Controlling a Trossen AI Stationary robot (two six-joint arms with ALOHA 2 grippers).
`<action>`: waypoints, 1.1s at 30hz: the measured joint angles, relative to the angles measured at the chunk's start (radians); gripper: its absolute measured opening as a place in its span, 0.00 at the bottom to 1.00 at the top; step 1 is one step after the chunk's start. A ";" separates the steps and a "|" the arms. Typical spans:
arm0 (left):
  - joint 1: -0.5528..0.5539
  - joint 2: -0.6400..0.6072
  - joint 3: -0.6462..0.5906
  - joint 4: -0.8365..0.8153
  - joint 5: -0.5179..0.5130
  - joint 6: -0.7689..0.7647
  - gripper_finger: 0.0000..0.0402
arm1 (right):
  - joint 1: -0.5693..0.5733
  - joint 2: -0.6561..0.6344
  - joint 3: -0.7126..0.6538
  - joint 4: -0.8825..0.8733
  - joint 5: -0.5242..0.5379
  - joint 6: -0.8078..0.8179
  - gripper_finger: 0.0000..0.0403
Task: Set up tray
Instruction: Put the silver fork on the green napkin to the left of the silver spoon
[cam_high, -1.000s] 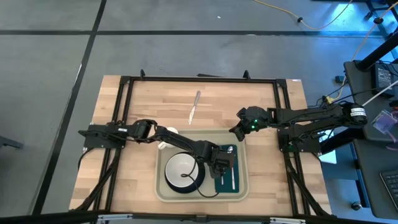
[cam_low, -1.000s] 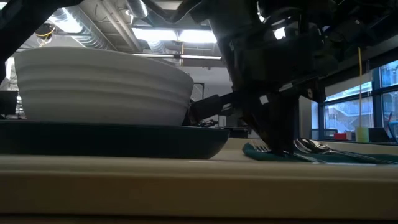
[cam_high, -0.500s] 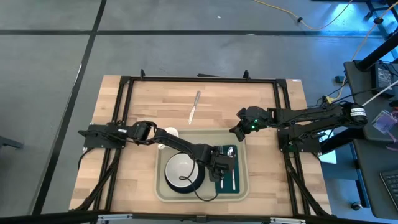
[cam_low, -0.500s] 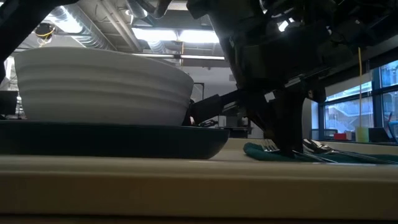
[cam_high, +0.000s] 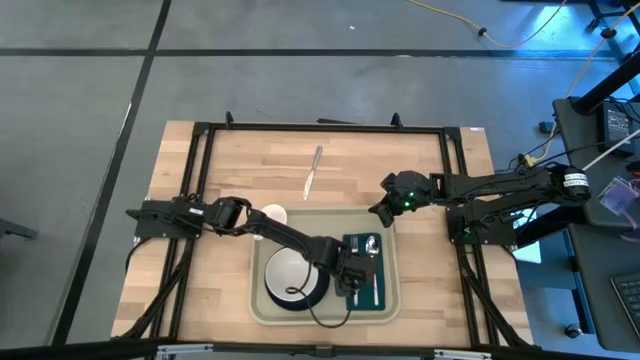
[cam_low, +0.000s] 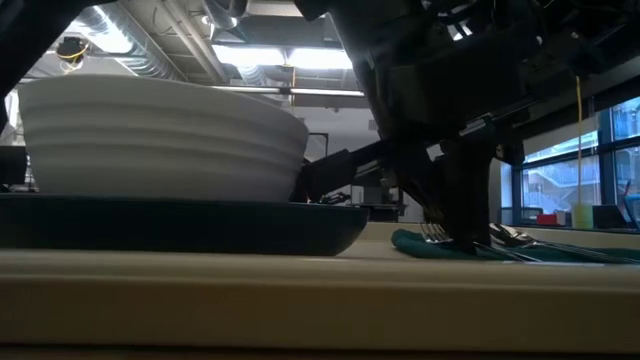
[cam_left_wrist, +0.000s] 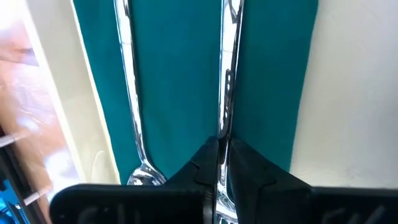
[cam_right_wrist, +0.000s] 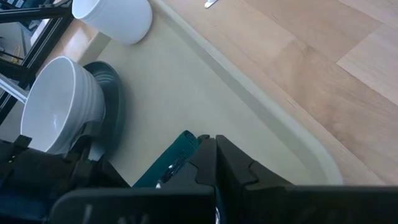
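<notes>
The pale beige tray (cam_high: 262, 312) lies at the table's near middle. It carries a dark plate (cam_high: 318, 297) with a white bowl (cam_high: 290, 270), and on its right side a dark green napkin (cam_left_wrist: 180, 74). A spoon (cam_left_wrist: 127, 81) and a fork (cam_left_wrist: 227, 74) lie side by side on the napkin. My left gripper (cam_high: 348, 275) reaches across the bowl to the napkin and is shut on the fork. My right gripper (cam_high: 378, 212) is shut on nothing and hangs over the tray's far right corner (cam_right_wrist: 249, 93). My left gripper pinches the fork between its two fingers (cam_left_wrist: 205, 168), on the shaft near the tined end (cam_left_wrist: 224, 134). The fingers slant down from the far left and point along the fork. The fork lies flat on the napkin, its handle running toward the near edge.
A knife (cam_high: 314, 170) lies on the bare wood beyond the tray. A white cup (cam_high: 270, 214) stands at the tray's far left corner, beside my left arm. In the low view the bowl (cam_low: 160, 135) and plate (cam_low: 180, 225) fill the left half.
My left gripper has crept a little toward the near edge over the napkin, staying shut. In the low view the fork's tines have shifted slightly with it. My left arm has swung off the cup, which now shows more fully.
</notes>
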 joint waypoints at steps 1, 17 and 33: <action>-0.002 0.000 0.000 0.000 0.000 0.000 0.05 | 0.000 0.000 0.000 0.000 0.000 0.000 0.01; 0.002 0.000 0.000 -0.011 -0.003 -0.045 0.07 | 0.000 0.000 0.000 0.000 0.000 0.005 0.01; 0.002 -0.002 0.000 -0.011 -0.054 -0.026 0.17 | 0.000 0.000 0.000 -0.001 0.000 0.005 0.01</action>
